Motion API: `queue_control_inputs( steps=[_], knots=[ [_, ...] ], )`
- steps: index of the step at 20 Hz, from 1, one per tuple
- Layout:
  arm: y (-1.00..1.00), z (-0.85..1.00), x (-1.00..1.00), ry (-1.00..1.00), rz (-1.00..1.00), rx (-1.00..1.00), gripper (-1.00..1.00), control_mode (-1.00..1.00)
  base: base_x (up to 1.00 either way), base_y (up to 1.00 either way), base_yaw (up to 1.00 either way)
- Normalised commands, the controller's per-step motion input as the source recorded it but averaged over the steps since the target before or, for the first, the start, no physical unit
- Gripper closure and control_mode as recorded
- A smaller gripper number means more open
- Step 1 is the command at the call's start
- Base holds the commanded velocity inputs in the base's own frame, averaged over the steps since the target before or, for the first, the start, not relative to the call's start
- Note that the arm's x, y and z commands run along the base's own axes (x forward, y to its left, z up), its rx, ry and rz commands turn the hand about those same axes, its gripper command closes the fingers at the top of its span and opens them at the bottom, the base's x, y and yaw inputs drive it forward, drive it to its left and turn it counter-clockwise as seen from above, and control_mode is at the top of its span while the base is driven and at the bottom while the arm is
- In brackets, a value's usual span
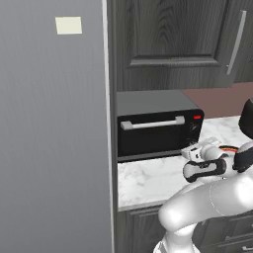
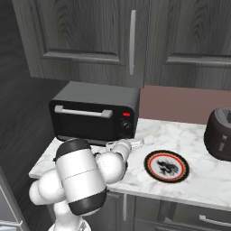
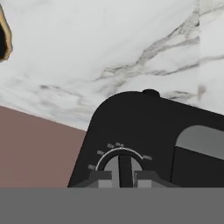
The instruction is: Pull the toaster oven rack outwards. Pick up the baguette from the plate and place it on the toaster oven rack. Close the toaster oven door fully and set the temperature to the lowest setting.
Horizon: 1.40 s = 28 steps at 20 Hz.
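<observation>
Step in hand: the toaster oven door (image 2: 88, 122) stands shut with its bar handle across the top, and the plate (image 2: 166, 166) on the table (image 2: 198, 178) carries no bread, so my judgement is that only the temperature setting is left.
Gripper: the gripper (image 3: 119, 174) is not yet clamped on the ridge of the knob (image 3: 120, 168), its two tips standing to either side of that upright bar (the jaws are nearly together, with the ridge and a small gap between them).
Where the knob lies: dead ahead of the gripper, at 12 o'clock along its own line, on the toaster oven (image 1: 157, 126), right end of the front panel, below the red light (image 2: 126, 114).
Axis: in the hand view the ridge runs 12 to 6, under an arc of tick marks.
Next move, as I judge it: close the jaws on the ridge, then a roll of the wrist about the knob's axis; which way is lowest I cannot tell.
Plate: at about 4 o'clock from the oven in the right base view, well apart.
</observation>
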Motion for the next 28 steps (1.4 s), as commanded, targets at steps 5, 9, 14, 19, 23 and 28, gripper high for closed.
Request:
queue_control_inputs(
  steps=[5, 9, 14, 19, 23, 28],
  knots=[
    [-0.09, -0.17, 0.00, -0.03, 0.04, -0.17, 1.00, -1.00, 0.00, 0.00, 0.00],
    [0.00, -0.21, 0.00, -0.05, 0.07, -0.15, 1.00, -1.00, 0.00, 0.00, 0.00],
    [-0.01, -0.19, 0.00, -0.07, 0.06, -0.15, 1.00, -1.00, 0.00, 0.00, 0.00],
    [-0.12, -0.14, 0.01, -0.13, 0.09, -0.15, 1.00, -1.00, 0.00, 0.00, 0.00],
    [-0.13, -0.14, 0.04, -0.16, 0.14, -0.13, 1.00, -1.00, 0.00, 0.00, 0.00],
    [-0.04, -0.11, 0.05, -0.17, 0.15, -0.11, 1.00, -1.00, 0.00, 0.00, 0.00]
  ],
)
